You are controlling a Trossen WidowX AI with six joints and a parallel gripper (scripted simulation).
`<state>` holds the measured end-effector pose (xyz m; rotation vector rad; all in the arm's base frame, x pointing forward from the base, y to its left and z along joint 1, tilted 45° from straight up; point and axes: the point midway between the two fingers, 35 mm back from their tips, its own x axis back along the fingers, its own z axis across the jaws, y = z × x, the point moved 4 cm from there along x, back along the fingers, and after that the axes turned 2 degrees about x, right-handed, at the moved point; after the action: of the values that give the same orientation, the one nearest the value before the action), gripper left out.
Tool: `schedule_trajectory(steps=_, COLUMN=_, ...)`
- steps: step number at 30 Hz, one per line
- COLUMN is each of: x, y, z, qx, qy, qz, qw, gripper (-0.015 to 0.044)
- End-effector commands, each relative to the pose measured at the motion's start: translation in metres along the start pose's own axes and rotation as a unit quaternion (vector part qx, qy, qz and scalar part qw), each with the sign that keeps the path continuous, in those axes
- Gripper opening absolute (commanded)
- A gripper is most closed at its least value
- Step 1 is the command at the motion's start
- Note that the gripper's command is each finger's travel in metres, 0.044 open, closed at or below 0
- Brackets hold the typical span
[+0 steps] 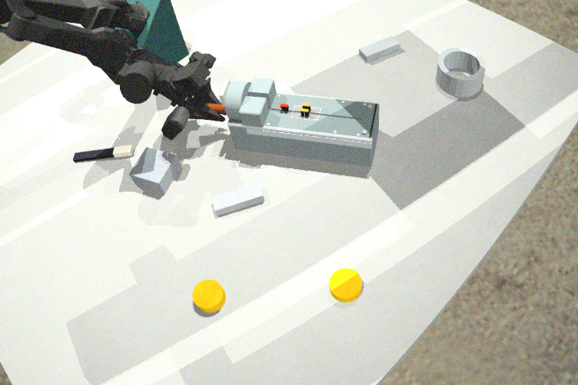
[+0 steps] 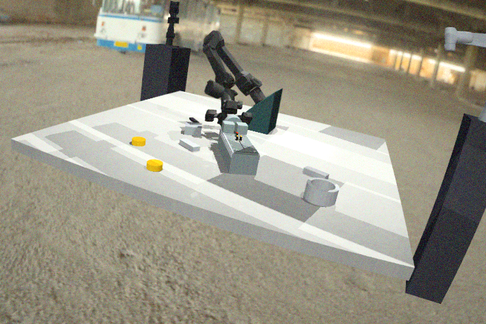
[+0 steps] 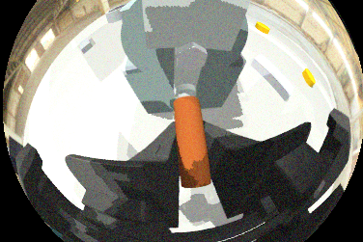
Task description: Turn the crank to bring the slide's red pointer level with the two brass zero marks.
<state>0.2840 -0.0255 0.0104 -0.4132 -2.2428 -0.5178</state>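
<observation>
The machine is a long grey-green box with a slotted top. Its red pointer stands in the slot, between the rounded housing and the two brass zero marks, short of the marks on the housing side. The crank's grey arm ends in an orange handle. My gripper is shut on the orange handle, with one black finger on each side. Part of the crank is hidden in the top and exterior views.
A teal wedge stands beside the arm. A grey block, a black-and-cream bar, two pale bars, two yellow discs and a grey ring lie on the table.
</observation>
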Motion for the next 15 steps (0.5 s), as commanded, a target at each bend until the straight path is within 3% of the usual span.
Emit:
schedule_trajectory(steps=1, x=-0.0003, y=-0.0004, z=-0.0082, qx=-0.002, qy=-0.012, qz=0.004, qw=1.0, gripper=0.0)
schedule_trajectory(steps=15, x=0.0001, y=-0.0002, z=-0.01, qx=-0.002, qy=-0.012, qz=0.004, qw=1.0, gripper=0.0)
